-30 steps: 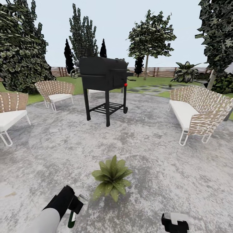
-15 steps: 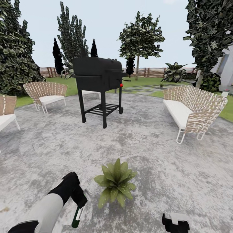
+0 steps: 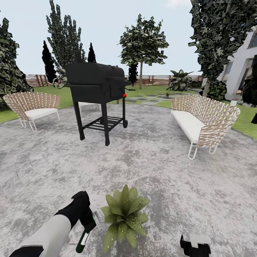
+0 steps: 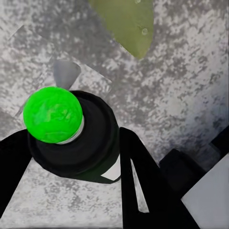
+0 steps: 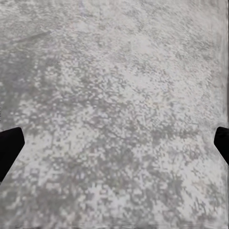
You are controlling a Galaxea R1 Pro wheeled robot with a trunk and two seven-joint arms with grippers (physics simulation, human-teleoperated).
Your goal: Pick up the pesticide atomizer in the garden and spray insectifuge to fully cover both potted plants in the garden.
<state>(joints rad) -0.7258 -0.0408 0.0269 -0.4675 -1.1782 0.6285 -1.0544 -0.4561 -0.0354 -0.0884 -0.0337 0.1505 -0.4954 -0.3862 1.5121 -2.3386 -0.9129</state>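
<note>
Holding the pesticide atomizer (image 3: 82,241), the left gripper (image 3: 86,224) is clamped on its body, bottle hanging low over the grey patio (image 3: 167,167) just beside the potted plant (image 3: 124,216). For good coverage, nozzle should be aiming at the rosette, sweeping across every leaf. The right gripper (image 3: 195,245) is hanging idle, fingers wide apart over bare paving.

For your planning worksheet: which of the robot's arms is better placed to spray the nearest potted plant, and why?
Left. The left gripper holds the pesticide atomizer beside the potted plant; the right gripper is open, holding nothing.
</note>
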